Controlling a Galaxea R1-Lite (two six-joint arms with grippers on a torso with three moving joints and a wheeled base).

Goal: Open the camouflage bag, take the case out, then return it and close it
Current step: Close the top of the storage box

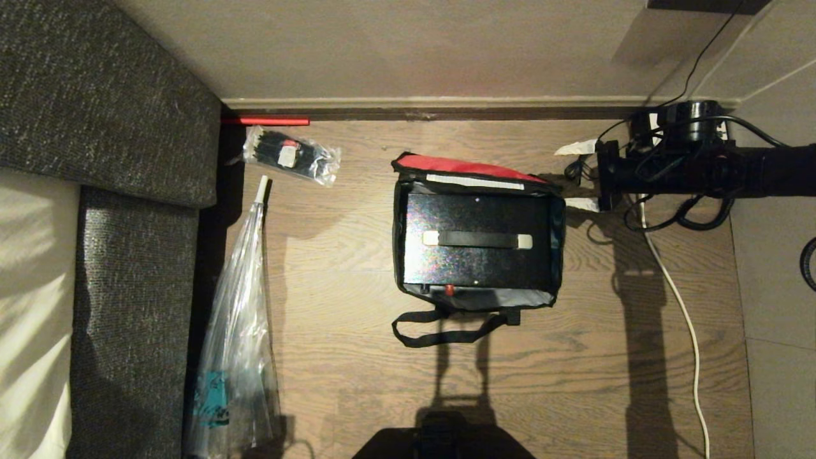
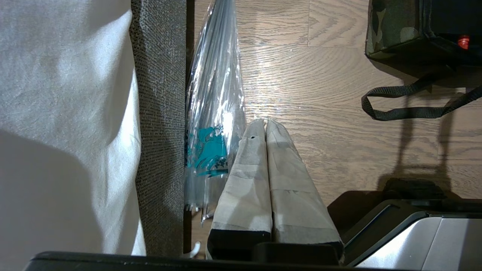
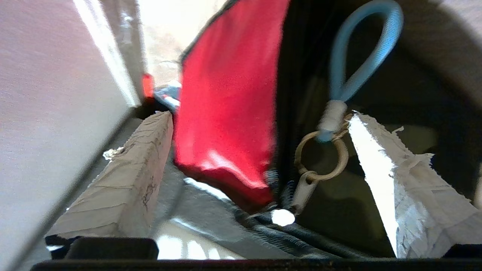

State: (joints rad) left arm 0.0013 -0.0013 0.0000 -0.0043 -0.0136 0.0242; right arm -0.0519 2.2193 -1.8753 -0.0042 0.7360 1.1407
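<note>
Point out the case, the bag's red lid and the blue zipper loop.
case (image 1: 478, 217): head view, on its glossy black top.
red lid (image 1: 468, 166): head view, on the folded-back flap.
blue zipper loop (image 3: 340, 71): right wrist view, on the cord's left strand.

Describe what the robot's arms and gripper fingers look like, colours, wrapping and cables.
The right arm is a black tube hung with looping black cables. Both grippers have flat wedge fingers wrapped in pale, creased tape over black bases: the left gripper neatly wrapped, the right gripper with torn, frayed tape edges.
</note>
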